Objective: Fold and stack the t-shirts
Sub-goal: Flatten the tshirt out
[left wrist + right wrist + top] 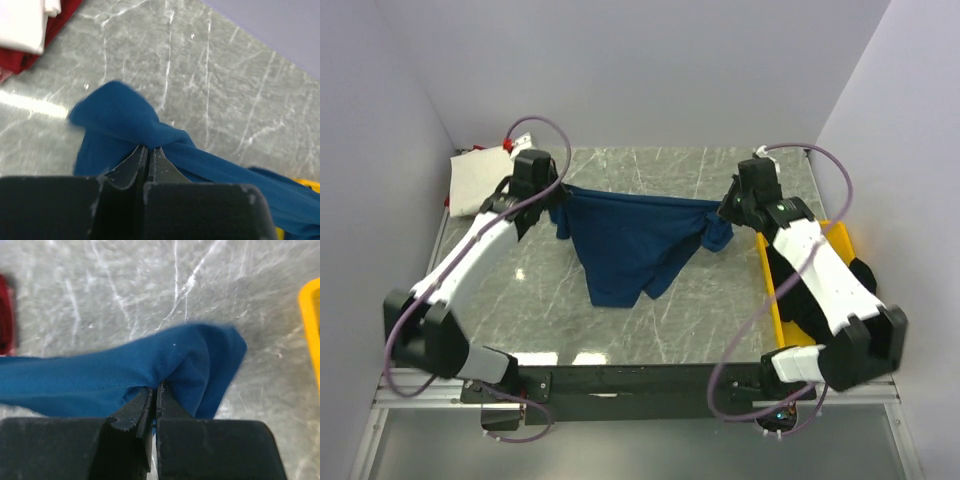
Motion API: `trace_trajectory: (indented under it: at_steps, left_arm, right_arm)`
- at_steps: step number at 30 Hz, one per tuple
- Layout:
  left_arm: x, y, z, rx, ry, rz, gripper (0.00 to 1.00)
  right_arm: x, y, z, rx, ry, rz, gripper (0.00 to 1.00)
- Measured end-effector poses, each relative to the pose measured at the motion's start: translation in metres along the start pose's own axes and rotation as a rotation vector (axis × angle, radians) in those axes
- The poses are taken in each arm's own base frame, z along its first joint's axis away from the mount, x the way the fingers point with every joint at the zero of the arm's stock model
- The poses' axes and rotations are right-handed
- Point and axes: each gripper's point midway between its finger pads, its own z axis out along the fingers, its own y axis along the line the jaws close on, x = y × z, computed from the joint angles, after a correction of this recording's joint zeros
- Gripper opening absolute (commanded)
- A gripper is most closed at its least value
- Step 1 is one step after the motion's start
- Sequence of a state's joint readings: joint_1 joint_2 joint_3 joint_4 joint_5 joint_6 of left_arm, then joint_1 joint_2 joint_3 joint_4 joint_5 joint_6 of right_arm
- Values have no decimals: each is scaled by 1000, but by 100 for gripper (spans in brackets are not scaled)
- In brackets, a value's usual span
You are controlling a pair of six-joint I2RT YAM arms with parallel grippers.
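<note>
A dark blue t-shirt (630, 245) hangs stretched between my two grippers above the middle of the grey marble table, its lower part sagging to a point. My left gripper (556, 200) is shut on the shirt's left end (120, 117). My right gripper (717, 222) is shut on the right end (200, 355). No print shows on the shirt. A cream t-shirt (480, 180) lies folded at the back left on a red one (30, 52); the cream one also shows in the left wrist view (27, 22).
A yellow plastic tray (840, 240) sits at the right edge under my right arm; its rim shows in the right wrist view (310, 330). Pale walls close in the table on the left, back and right.
</note>
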State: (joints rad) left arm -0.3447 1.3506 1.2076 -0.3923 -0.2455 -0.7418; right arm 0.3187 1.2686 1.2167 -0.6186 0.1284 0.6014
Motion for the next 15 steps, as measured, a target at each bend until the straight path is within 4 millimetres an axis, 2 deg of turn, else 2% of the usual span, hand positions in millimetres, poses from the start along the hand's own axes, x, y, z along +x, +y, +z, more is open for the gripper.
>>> trace_trajectory:
  at_steps: [1, 2, 4, 5, 6, 8, 9, 10, 12, 14, 15]
  left_arm:
    - [0, 0, 12, -5, 15, 1, 10]
    - [-2, 0, 24, -9, 28, 8, 35]
    - [-10, -5, 39, -8, 34, 24, 50]
    - [-15, -8, 44, -4, 29, 26, 67]
    - [-20, -11, 46, 9, 20, 28, 72]
    - [-23, -11, 44, 30, 7, 14, 77]
    - [-22, -10, 38, 49, -3, 3, 77]
    - [-17, -7, 33, 56, -2, -2, 76]
    - [2, 5, 15, 68, 14, -20, 67]
    - [27, 19, -2, 66, 38, -26, 56]
    - [41, 22, -12, 81, 38, -28, 56]
  right_arm:
    - [3, -3, 15, 9, 30, 10, 0]
    - [7, -5, 27, 13, 55, 19, 0]
    - [16, -10, 51, 32, 107, 25, 6]
    - [20, -12, 59, 41, 129, 27, 15]
    - [24, -14, 68, 54, 151, 29, 21]
    - [32, -18, 81, 70, 180, 26, 38]
    - [34, -20, 85, 76, 187, 28, 41]
    - [37, -21, 86, 78, 191, 25, 43]
    - [39, -23, 87, 77, 188, 24, 44]
    - [40, -24, 88, 72, 176, 25, 44]
    - [42, -25, 87, 71, 171, 26, 44]
